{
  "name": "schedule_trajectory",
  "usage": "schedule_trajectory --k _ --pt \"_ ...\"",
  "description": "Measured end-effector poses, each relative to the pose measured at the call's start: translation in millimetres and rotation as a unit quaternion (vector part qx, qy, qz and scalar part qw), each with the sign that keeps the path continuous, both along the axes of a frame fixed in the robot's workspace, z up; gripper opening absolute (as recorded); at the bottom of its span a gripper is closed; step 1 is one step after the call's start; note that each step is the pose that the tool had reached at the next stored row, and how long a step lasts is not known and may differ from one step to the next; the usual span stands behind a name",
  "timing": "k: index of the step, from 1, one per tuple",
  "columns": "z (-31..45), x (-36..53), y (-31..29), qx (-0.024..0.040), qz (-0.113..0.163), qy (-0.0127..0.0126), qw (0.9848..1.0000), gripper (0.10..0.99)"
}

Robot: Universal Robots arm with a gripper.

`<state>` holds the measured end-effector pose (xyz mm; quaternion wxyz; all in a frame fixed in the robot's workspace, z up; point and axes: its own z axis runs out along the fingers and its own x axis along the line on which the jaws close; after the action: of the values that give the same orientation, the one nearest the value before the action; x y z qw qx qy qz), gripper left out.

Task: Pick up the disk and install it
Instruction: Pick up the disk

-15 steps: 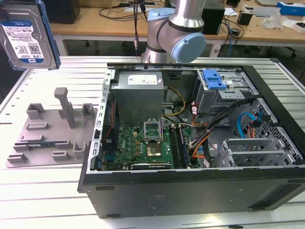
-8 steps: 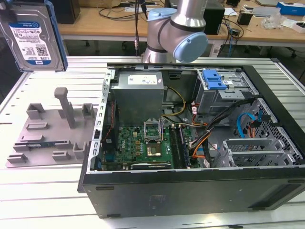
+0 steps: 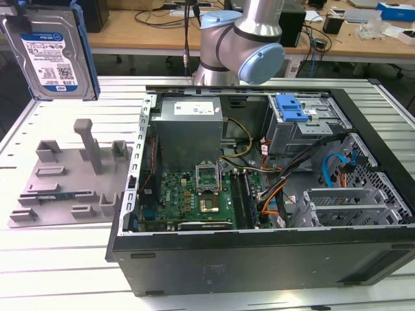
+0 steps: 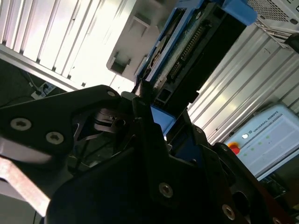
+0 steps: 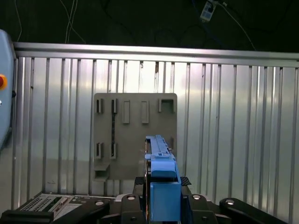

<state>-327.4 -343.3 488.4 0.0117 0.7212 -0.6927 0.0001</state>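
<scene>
Grey fixture plate (image 3: 58, 188) under disk (image 3: 52, 58) — computer case (image 3: 259, 253) beside.

metal disk (image 3: 48, 61), smooth plastic bracket (image 5: 164, 186)

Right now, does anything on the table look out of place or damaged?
Nothing looks damaged or spilled. The disk is held in the air over the grey fixture plate by the gripper; the computer case lies open on its side.

We are seeing bright, even light in the exterior view. In the second wrist view glare is whiting out the table (image 4: 70, 37), and the gripper (image 4: 150, 103) holding the disk (image 4: 196, 42) is lying dark.
</scene>
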Motion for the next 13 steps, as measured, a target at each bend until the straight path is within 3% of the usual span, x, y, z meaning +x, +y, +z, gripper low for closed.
schedule_trajectory --k 3,5,8,13 --pt "0.0 10.4 -4.6 0.0002 0.000 0.0000 1.0000 0.369" --pt "-0.1 28.1 -8.9 0.0003 0.000 -0.0001 1.0000 0.369" --pt "0.0 40.9 -11.4 0.0003 0.000 0.0000 1.0000 0.369" --pt "0.0 81.9 -18.7 0.0004 0.000 0.0000 1.0000 0.369"
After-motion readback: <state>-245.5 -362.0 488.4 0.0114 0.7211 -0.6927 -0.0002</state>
